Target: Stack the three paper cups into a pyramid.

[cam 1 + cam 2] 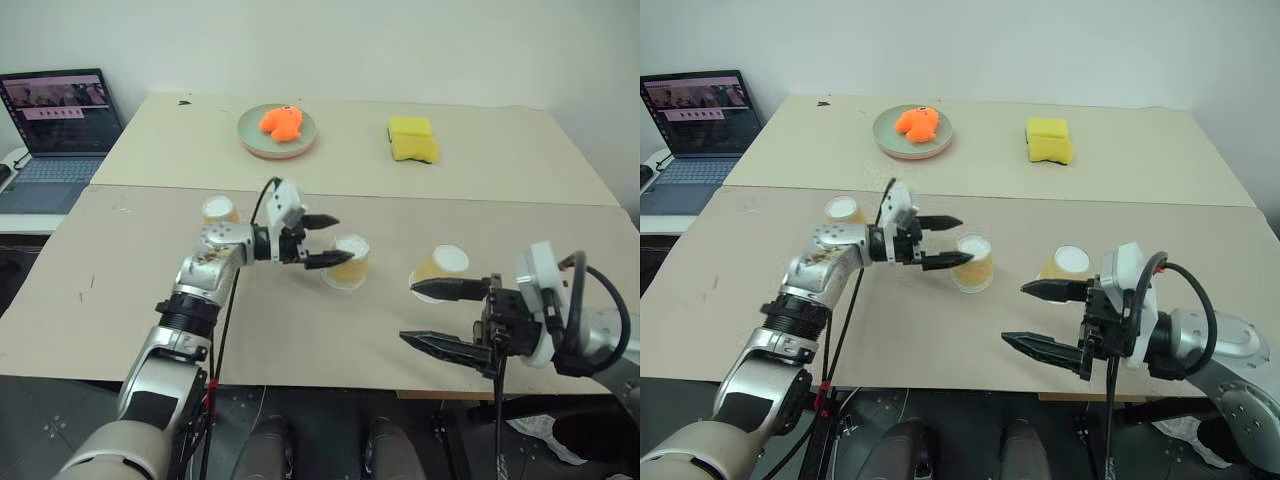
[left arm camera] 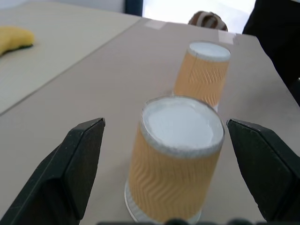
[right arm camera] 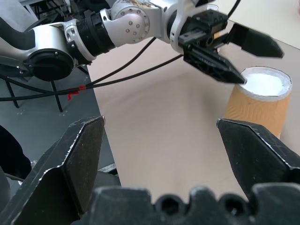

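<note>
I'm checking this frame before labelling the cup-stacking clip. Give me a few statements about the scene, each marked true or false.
1. All three paper cups stand upside down, apart from each other on the table. True: left cup, middle cup, right cup.
2. The left gripper is shut on the middle cup. False: its jaws are open, with the cup beside them.
3. The right gripper is open and holds nothing. True.
4. A cup already sits on top of two others. False: none is stacked.
5. The orange toy lies on the green plate. True.
6. The yellow sponges lie between the grippers. False: they lie on the far table.
</note>
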Controlling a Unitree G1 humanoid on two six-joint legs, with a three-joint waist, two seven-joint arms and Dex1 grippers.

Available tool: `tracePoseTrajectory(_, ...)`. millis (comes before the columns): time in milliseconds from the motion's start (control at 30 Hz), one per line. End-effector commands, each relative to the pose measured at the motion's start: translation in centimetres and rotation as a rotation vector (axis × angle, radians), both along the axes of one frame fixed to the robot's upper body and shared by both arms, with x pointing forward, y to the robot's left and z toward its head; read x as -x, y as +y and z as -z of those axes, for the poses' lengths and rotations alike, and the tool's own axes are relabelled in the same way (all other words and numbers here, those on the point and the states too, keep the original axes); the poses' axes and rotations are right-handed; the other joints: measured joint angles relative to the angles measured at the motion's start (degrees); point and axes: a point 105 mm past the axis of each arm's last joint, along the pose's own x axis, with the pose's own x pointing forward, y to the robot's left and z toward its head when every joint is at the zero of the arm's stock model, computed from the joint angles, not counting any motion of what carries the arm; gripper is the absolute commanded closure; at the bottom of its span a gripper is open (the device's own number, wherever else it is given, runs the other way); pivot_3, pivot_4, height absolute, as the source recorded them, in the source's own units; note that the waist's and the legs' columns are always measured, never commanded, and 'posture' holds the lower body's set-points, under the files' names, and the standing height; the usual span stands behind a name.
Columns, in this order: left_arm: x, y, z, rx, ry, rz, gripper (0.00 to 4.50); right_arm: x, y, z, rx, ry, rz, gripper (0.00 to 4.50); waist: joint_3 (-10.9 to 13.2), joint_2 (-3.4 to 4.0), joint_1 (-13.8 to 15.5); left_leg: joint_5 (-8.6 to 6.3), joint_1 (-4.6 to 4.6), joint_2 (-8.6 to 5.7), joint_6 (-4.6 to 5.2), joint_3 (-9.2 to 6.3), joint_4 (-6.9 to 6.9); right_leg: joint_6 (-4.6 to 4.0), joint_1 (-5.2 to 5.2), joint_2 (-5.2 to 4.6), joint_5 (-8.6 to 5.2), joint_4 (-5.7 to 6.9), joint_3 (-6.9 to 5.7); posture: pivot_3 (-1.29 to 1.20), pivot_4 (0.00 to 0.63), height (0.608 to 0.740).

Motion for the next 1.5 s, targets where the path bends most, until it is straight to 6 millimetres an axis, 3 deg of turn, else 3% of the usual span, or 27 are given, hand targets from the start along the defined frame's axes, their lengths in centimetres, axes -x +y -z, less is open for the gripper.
tracePoseTrajectory(33, 1.8, 2.0, -5.3, 0.159, -0.096, -0.063, 0.07, 0.2, 0.0, -0.8, -0.004, -0.046, -0.022, 0.0, 0.0, 0.0, -0.1, 0.01, 0.0, 0.01, -0.02, 0.0, 0.0, 0.0, -0.01, 0.0, 0.0, 0.0, 0.01, 0.0, 0.15, 0.673)
tracePoseTrajectory(133, 2.5, 3.9, -6.2, 0.195, -0.094, -0.169, 0.07, -0.1, 0.0, -0.7, -0.007, -0.043, -0.023, 0.0, 0.0, 0.01, -0.2, 0.03, 0.03, 0.03, -0.05, -0.01, 0.0, 0.0, 0.0, 0.0, 0.0, 0.03, 0.02, 0.0, 0.15, 0.673)
tracePoseTrajectory(400, 0.8, 11.2, -3.2, 0.174, -0.096, -0.694, 0.07, -0.4, 0.6, -0.2, -0.023, -0.03, -0.059, 0.0, 0.0, 0.0, 0.1, 0.0, 0.27, 0.0, 0.0, -0.1, -0.01, 0.0, 0.3, 0.0, 0.01, 0.04, -0.01, 0.0, 0.15, 0.673)
tracePoseTrajectory(600, -0.2, 13.8, -2.0, 0.195, -0.102, -0.876, 0.07, -0.8, 0.7, -0.2, -0.03, -0.033, -0.077, 0.0, 0.0, -0.01, 0.3, 0.04, 0.27, -0.01, -0.07, -0.17, -0.01, 0.03, 0.5, 0.0, 0.02, -0.24, -0.17, 0.0, 0.15, 0.673)
tracePoseTrajectory(900, -2.3, 16.1, 0.0, 0.174, -0.072, -1.015, 0.07, -1.0, 0.9, -0.3, -0.044, -0.045, -0.067, 0.0, 0.0, -0.01, 0.2, 0.04, 0.29, -0.01, -0.07, -0.22, 0.0, 0.03, 0.58, 0.0, 0.03, -0.26, -0.24, 0.0, 0.15, 0.673)
tracePoseTrajectory(1100, -3.4, 15.0, 1.1, 0.144, -0.061, -0.979, 0.07, -0.8, 0.8, -0.4, -0.048, -0.053, -0.049, 0.0, 0.0, -0.02, 0.3, 0.05, 0.29, -0.01, -0.09, -0.24, -0.01, 0.04, 0.62, -0.01, 0.04, -0.29, -0.29, 0.0, 0.15, 0.673)
tracePoseTrajectory(1500, -4.3, 14.2, 0.3, 0.18, -0.08, -0.941, 0.07, -0.4, 0.6, -0.3, -0.047, -0.057, -0.018, 0.0, 0.0, -0.03, 0.0, 0.04, 0.3, -0.01, -0.08, -0.25, -0.01, 0.05, 0.64, -0.02, 0.04, -0.29, -0.31, 0.0, 0.15, 0.673)
